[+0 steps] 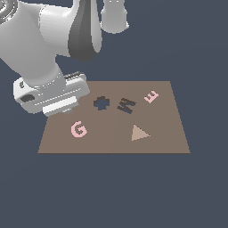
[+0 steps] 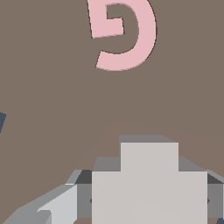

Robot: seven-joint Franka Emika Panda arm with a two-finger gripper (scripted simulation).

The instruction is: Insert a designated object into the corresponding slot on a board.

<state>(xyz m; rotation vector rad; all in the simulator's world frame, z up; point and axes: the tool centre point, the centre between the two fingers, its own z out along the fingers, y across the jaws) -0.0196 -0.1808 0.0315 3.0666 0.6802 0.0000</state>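
Note:
The brown board lies flat, and the dark lobed slot is cut into it near the far middle. My gripper hovers over the board's far corner at the exterior view's left, left of the slot and beyond the pink G. In the wrist view the light-grey designated object, with a stepped, lobed outline, fills the space between my fingers. The gripper is shut on it, above the bare board. A corner of the slot shows at the wrist view's left edge; the G shows too.
A dark W-shaped cutout sits right of the slot, a pink E beyond it, and a tan triangle nearer the front. The dark blue floor surrounds the board. My arm's white links loom over the far left.

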